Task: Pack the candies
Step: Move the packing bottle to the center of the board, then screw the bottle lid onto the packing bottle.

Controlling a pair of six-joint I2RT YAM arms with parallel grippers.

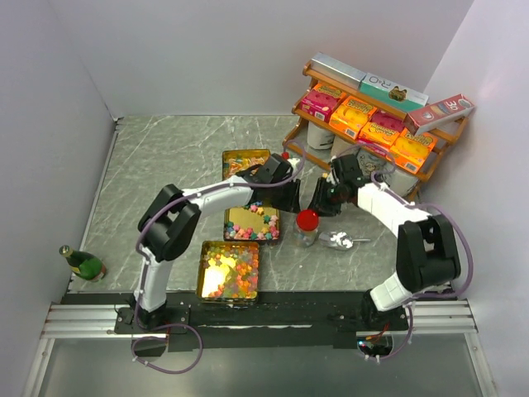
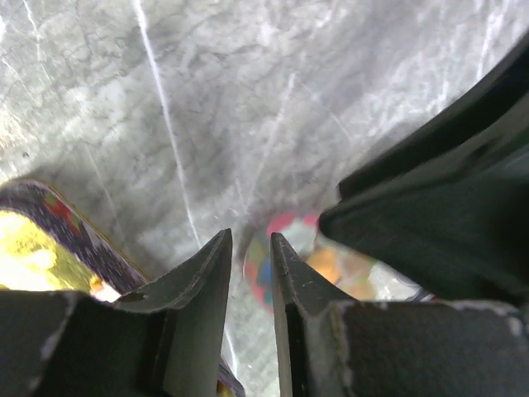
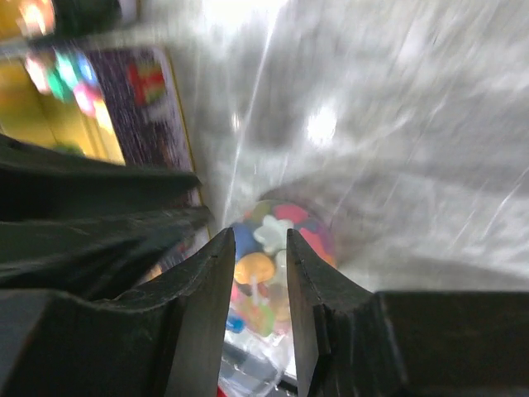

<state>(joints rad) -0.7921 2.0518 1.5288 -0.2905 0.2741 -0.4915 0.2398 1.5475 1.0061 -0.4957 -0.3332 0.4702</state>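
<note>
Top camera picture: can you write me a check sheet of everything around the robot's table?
Surface: grey marbled tabletop, with glare patches.
Job's things: small mixed-colour candies in three golden rectangular tins; more in a clear jar with red round lid under the hands.
Clutter: silver metal scoop, green glass bottle at the left edge.
Hands: left hand and right hand close together over the table; fingers nearly closed, a grip cannot be told.
Cables: purple cables looping along both arms.
Surroundings: wooden shelf holding orange and pink cardboard boxes; white walls.
</note>
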